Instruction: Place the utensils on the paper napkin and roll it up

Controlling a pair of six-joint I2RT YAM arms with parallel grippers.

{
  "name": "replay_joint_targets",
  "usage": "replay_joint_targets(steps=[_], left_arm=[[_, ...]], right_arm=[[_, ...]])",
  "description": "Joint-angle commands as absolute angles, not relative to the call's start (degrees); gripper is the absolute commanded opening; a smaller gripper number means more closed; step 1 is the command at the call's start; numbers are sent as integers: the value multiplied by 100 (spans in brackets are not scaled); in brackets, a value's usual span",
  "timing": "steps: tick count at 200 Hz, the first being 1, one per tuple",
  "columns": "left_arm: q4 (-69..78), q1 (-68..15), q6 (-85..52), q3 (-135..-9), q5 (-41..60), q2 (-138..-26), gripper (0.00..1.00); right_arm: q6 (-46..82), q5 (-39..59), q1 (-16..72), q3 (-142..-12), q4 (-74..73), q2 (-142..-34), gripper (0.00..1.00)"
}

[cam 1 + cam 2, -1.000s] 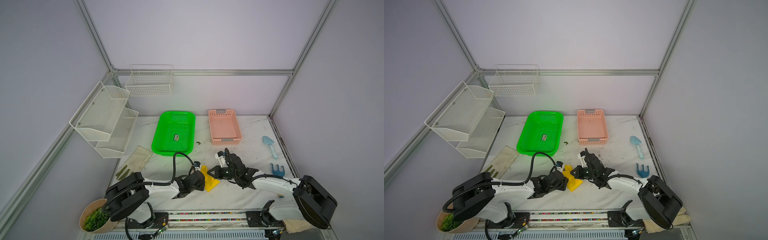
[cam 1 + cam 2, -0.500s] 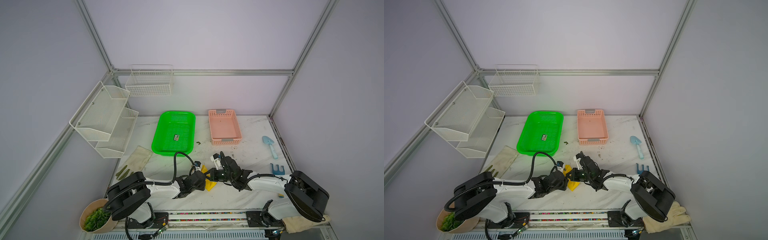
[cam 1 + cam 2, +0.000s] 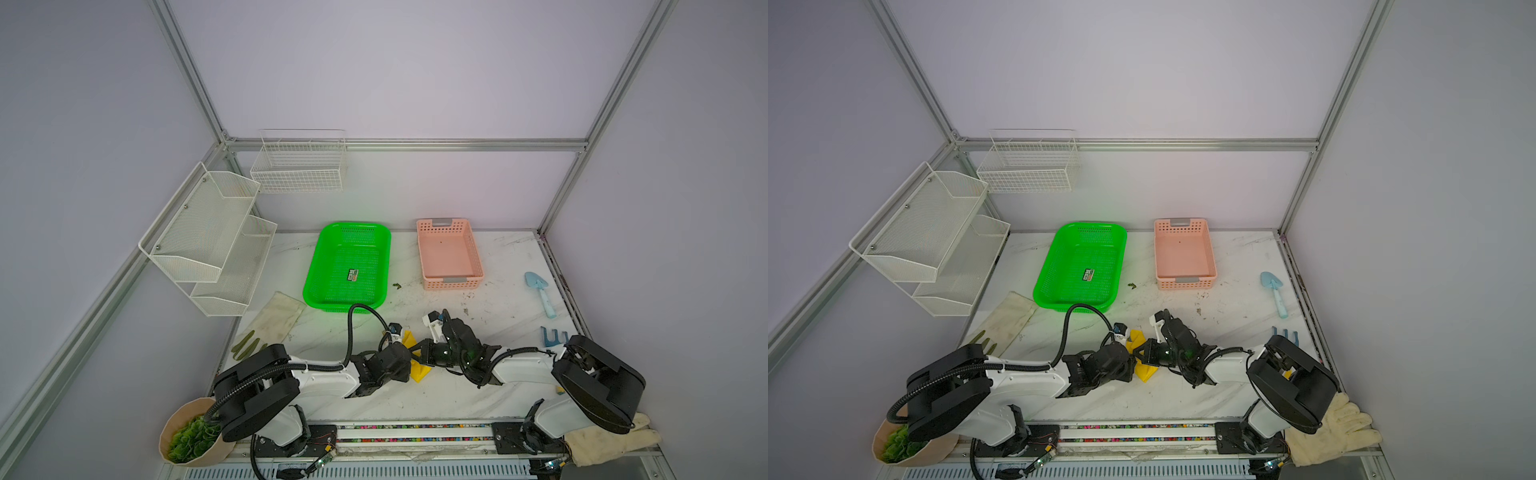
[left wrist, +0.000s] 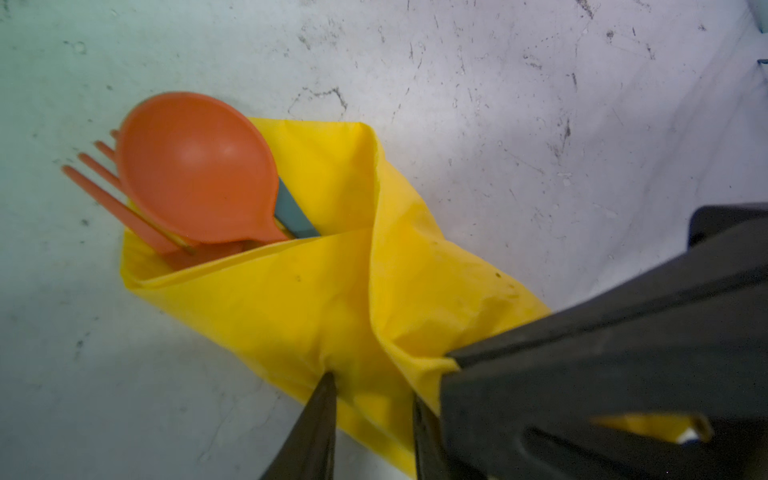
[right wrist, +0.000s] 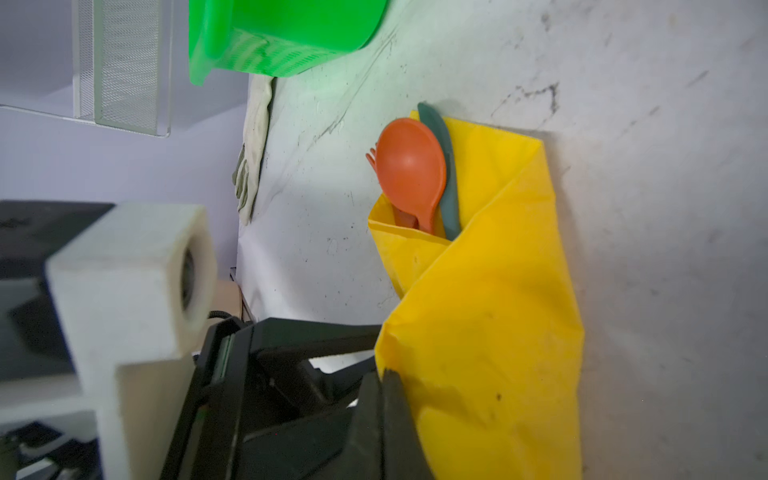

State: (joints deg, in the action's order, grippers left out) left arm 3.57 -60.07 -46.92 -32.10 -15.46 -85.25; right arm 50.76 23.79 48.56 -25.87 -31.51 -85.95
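Pale lilac walls, aluminium frame posts, white wire shelves, scuffed white marble tabletop

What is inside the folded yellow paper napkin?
An orange plastic spoon, an orange plastic fork beneath it and a dull teal plastic piece stick out of the yellow paper napkin; their handles are covered by its folds.

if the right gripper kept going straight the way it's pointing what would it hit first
The paper napkin: the right gripper, shut, has its tip right against the folded yellow sheet, so any push forward goes into it. Depth past that is unclear.
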Motion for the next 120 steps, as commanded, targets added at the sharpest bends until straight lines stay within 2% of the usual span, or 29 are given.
replay_joint_targets(steps=[1, 67, 120], left_arm=[[516, -5986, -4751, -3120, -1708, -8316, 32], [1099, -5940, -4921, -2516, -1807, -7629, 32], [1246, -5915, -4852, -2527, -1632, -7425, 34]], right_arm=[[5168, 2654, 5005, -2385, -3113, -8649, 0], [5084, 2496, 5019, -2140, -3055, -8610, 0], [5002, 2439, 5019, -2180, -3001, -8661, 0]])
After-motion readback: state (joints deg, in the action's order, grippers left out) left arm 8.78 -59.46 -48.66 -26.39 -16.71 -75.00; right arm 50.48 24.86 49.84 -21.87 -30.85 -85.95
